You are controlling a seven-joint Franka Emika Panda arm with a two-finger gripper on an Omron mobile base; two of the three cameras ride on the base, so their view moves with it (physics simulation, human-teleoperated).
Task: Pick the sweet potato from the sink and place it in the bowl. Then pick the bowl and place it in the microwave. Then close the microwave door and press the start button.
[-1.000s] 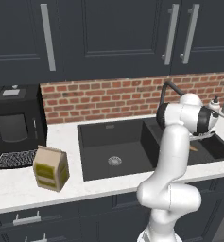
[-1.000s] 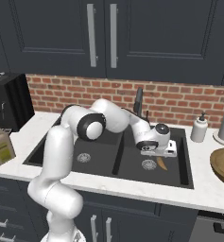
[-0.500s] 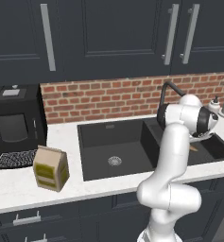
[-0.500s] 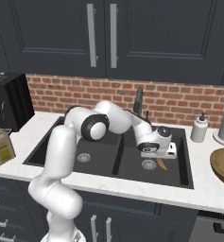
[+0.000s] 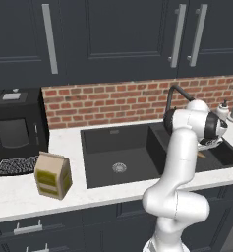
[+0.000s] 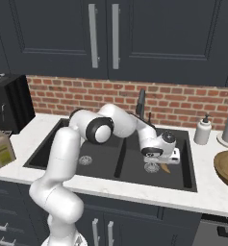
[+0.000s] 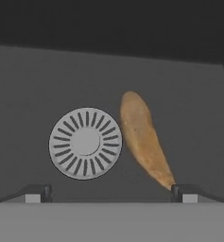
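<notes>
We see the open tool (image 7: 111, 191) above the sweet potato (image 7: 142, 138), beside the drain (image 7: 85, 143); seemingly off-centre, its right finger may nudge it aside.

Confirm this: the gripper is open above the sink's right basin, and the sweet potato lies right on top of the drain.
Not quite. The sweet potato lies beside the drain, on the basin floor, not on top of it; the hand view shows this. The rest holds: the gripper is open above the right basin of the sink.
</notes>
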